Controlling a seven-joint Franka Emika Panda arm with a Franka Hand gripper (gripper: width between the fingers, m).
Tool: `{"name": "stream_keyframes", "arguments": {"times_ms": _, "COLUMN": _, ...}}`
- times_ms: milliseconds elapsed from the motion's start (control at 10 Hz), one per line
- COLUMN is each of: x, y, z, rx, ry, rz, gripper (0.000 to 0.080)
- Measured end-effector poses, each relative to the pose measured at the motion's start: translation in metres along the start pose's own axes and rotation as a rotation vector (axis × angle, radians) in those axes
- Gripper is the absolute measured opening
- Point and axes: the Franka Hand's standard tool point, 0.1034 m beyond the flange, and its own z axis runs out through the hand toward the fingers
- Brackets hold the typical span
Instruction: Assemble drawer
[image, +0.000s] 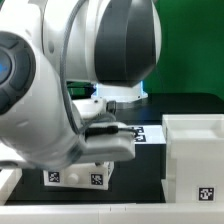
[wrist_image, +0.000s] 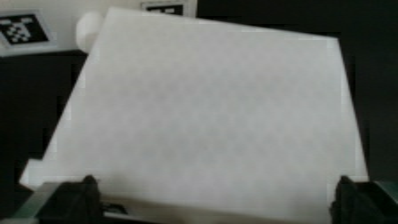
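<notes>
In the wrist view a white drawer tray (wrist_image: 196, 105) fills most of the picture as one plain, tilted white panel. My gripper (wrist_image: 217, 204) is open wide, and its dark fingertips (wrist_image: 71, 200) stand over the tray at its near edge, not closed on it. In the exterior view my arm hides the gripper. Below the arm sits a white tray (image: 75, 172) with two small tags on its front. The large open-topped casing (image: 195, 150), with one tag low on its front, stands at the exterior view's right.
The marker board (image: 146, 132) lies flat on the dark table behind the tray. A white drawer front with tags and a round knob shows in the wrist view (wrist_image: 27, 30) past the tray's far edge. A green wall closes the back. The casing stands close to the tray's right.
</notes>
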Motion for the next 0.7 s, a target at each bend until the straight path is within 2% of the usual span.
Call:
{"name": "stream_keyframes", "arguments": {"times_ms": 100, "x": -0.002, "y": -0.001, "z": -0.002, "rx": -0.001, "ry": 0.014, "rz": 0.0, "gripper": 0.0649}}
{"name": "stream_keyframes", "arguments": {"times_ms": 200, "x": -0.006, "y": 0.0, "z": 0.003, "rx": 0.001, "ry": -0.015, "rz": 0.01, "gripper": 0.0649}}
{"name": "stream_keyframes", "arguments": {"times_ms": 400, "x": -0.005, "y": 0.0, "z": 0.002, "rx": -0.007, "ry": -0.02, "rz": 0.033, "gripper": 0.0649}}
{"name": "stream_keyframes", "arguments": {"times_ms": 500, "x": -0.018, "y": -0.001, "z": 0.005, "rx": 0.019, "ry": -0.06, "rz": 0.074, "gripper": 0.0649}}
{"name": "stream_keyframes", "arguments": {"times_ms": 600, "x": -0.018, "y": 0.003, "z": 0.006, "rx": 0.038, "ry": -0.095, "rz": 0.097, "gripper": 0.0649}}
{"name": "stream_keyframes", "arguments": {"times_ms": 700, "x": -0.011, "y": 0.002, "z": 0.003, "rx": 0.027, "ry": -0.061, "rz": 0.087, "gripper": 0.0649}}
